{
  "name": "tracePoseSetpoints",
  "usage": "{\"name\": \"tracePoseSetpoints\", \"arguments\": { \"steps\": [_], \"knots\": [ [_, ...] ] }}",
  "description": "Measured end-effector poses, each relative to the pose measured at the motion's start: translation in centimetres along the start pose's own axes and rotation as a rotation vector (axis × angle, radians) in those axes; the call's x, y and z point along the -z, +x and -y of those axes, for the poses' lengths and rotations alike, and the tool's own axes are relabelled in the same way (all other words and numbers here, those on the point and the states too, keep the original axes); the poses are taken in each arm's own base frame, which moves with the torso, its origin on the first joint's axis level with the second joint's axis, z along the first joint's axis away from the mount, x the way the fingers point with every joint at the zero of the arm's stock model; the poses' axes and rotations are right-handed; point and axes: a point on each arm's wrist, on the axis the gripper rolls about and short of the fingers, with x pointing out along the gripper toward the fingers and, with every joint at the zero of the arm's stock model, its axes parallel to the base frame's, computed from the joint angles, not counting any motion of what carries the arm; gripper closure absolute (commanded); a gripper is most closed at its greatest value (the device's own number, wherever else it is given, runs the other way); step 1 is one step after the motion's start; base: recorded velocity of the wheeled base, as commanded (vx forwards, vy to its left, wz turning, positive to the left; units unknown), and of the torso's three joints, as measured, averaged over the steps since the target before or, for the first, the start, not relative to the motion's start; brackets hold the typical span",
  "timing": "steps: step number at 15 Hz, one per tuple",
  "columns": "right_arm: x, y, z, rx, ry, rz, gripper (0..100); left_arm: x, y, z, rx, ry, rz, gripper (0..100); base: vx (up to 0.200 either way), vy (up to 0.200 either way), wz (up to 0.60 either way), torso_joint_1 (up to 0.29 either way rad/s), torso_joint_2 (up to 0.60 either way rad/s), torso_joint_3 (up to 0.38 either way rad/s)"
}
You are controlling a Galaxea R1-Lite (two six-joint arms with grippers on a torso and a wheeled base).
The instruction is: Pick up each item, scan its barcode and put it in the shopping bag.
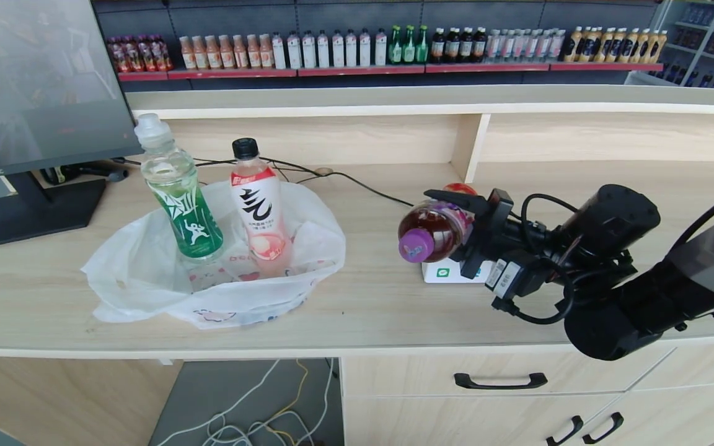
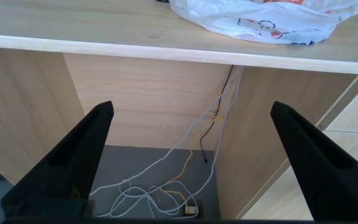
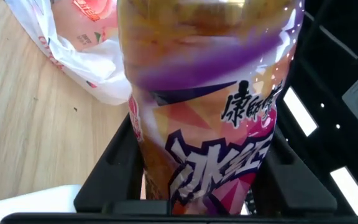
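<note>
Your left pincer [image 2: 191,112] hangs spread wide a little above tabletop [image 2: 104,31] height. Left of centre in the head view, the shopping bag [image 1: 140,272] holds a green bottle [image 1: 183,204] and a pink bottle [image 1: 262,214], both upright. Right of centre, your right pincer [image 1: 459,234] pinches the purple-capped bottle [image 1: 431,230] sideways over a white box [image 1: 444,272].

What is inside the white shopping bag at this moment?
Two bottles stand in the bag: a green-labelled bottle with a clear cap and a pink-labelled bottle with a black cap. The bag's front wall covers their bases and anything lying low inside.
</note>
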Motion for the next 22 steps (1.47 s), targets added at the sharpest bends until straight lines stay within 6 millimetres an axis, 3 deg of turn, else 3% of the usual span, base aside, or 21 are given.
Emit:
{"name": "tracePoseSetpoints", "arguments": {
  "steps": [22],
  "knots": [
    [0.2,-1.2,-0.7,-0.024,0.027,-0.034,100,0.0,0.0,0.0,0.002,0.009,-0.001,0,0.000,0.000,0.00,0.000,0.00,0.000]
  ]
}}
